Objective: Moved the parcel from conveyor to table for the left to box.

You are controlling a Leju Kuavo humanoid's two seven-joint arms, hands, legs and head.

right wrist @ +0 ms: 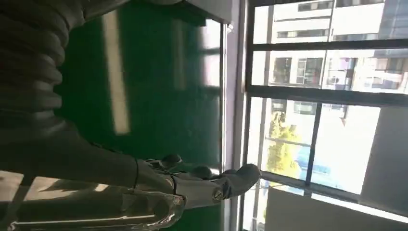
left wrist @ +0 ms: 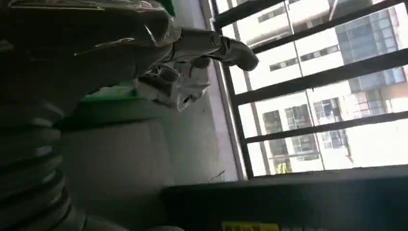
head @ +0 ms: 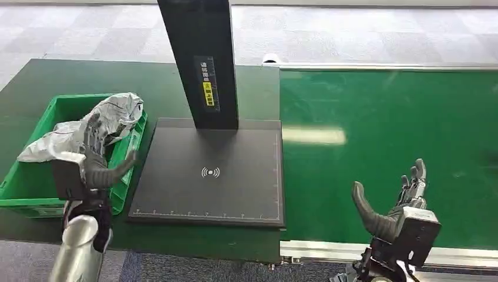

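Note:
The parcel point(head: 117, 114), a crumpled silver-grey plastic bag, lies in the green bin point(head: 35, 188) at the left of the table, draped over the bin's right rim. My left hand point(head: 97, 161) stands upright just in front of it, fingers raised against the bag and thumb spread toward the right, with nothing between them. In the left wrist view the crinkled parcel point(left wrist: 173, 89) shows just beyond a finger point(left wrist: 216, 45). My right hand point(head: 393, 211) hovers open over the near edge of the green conveyor point(head: 382, 129), thumb apart, holding nothing; its fingers point(right wrist: 202, 187) stretch over the belt point(right wrist: 159, 96).
A black scanner plate point(head: 211, 176) lies on the dark green table point(head: 70, 76) between bin and conveyor, with a black post point(head: 199, 59) rising from its far edge. The belt's metal rail point(head: 329, 249) runs along the near side. Grey tiled floor lies beyond.

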